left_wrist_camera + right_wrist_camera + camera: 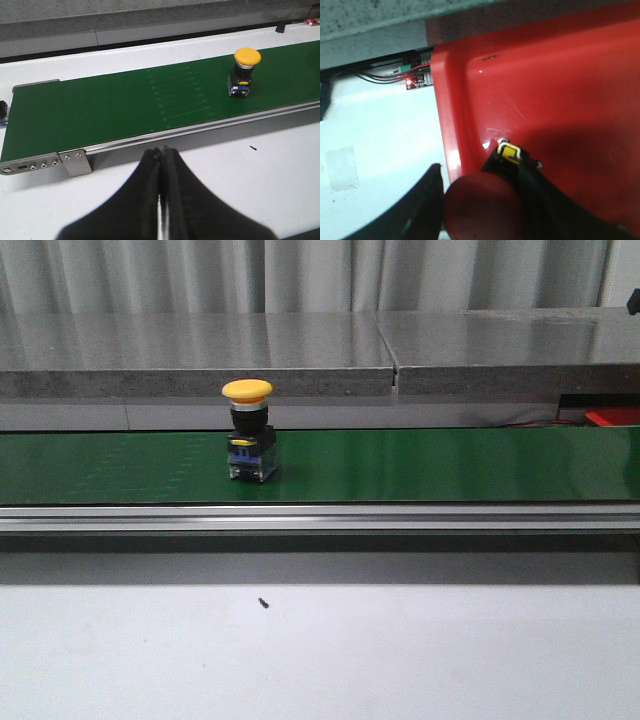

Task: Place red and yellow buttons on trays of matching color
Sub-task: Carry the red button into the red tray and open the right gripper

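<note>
Red tray (560, 75) fills most of the right wrist view, its glossy floor under the right gripper (475, 200), whose jaws hold a red button (482, 207) by its round cap, above the tray's edge. Green conveyor belt (450, 465) runs across the table, carrying an upright yellow button (248, 440) left of centre. Left gripper (162, 170) hovers near the belt with jaws pressed together, holding nothing
</note>
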